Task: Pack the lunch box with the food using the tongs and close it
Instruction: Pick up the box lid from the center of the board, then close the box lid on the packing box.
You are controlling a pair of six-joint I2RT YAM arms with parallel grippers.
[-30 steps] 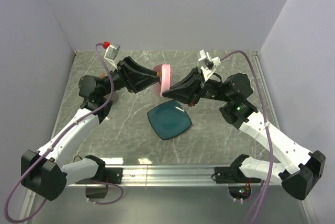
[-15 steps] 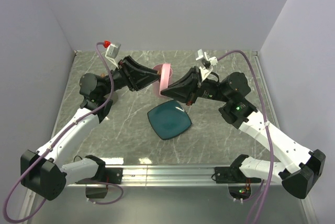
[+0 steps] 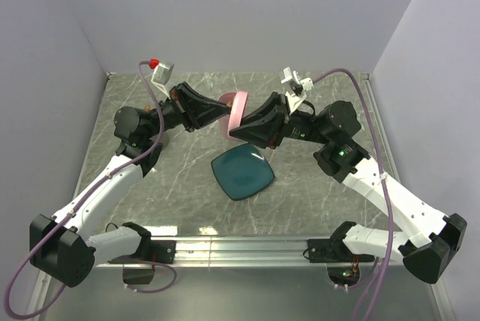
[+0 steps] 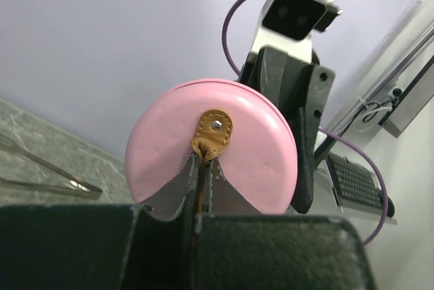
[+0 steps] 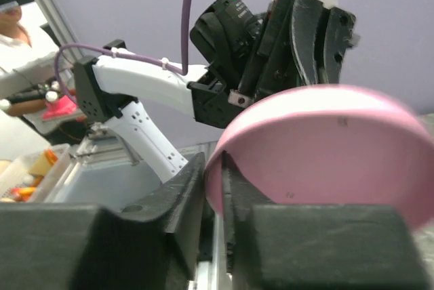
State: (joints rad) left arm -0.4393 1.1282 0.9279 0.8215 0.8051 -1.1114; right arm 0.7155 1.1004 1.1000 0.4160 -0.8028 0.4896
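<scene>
The round pink lid of the lunch box is held up on edge above the table, between the two arms. My left gripper is shut on the tan leather tab of the lid. My right gripper straddles the lid's lower rim, with its jaws a little apart and the rim between them. The silver tongs lie on the table behind, seen only in the left wrist view. No food shows in any view.
A teal square plate lies bare on the marble table just in front of the held lid. Grey walls close in the left, back and right sides. A metal rail runs along the near edge.
My left gripper has closed onto the leather tab. My right gripper's jaws have loosened on the rim, and its wrist has shifted slightly up and left.
</scene>
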